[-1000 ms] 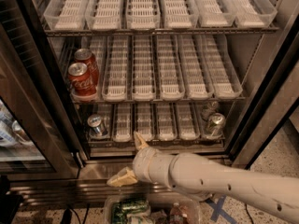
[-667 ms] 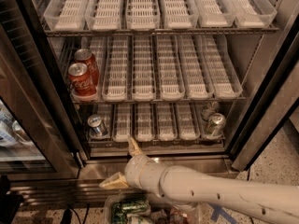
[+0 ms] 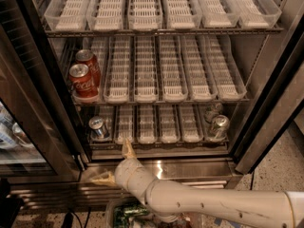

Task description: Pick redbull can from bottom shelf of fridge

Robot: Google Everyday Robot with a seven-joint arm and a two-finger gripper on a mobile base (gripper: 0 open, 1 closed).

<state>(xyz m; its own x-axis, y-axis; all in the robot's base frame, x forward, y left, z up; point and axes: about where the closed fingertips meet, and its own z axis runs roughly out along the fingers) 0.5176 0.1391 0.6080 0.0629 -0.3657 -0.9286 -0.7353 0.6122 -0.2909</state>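
The redbull can (image 3: 98,127), slim with a silver top, stands upright in the leftmost lane of the bottom shelf (image 3: 168,123) of the fridge (image 3: 264,109). My gripper (image 3: 115,164) is open and empty, low in front of the fridge's steel sill, just below and to the right of the can. One tan finger (image 3: 127,149) points up at the shelf's front edge. The other finger (image 3: 102,178) points left over the sill. Neither touches the can. My white arm (image 3: 199,204) comes in from the lower right.
Two red Coca-Cola cans (image 3: 83,82) stand on the left of the middle shelf. Two crinkly silver cans (image 3: 218,125) sit at the right end of the bottom shelf. The open glass door (image 3: 28,127) stands at left. Green packages (image 3: 129,215) lie below my arm.
My gripper and arm have moved left along the sill, toward the redbull can's lane. The fingers stay spread. The cans have not moved.
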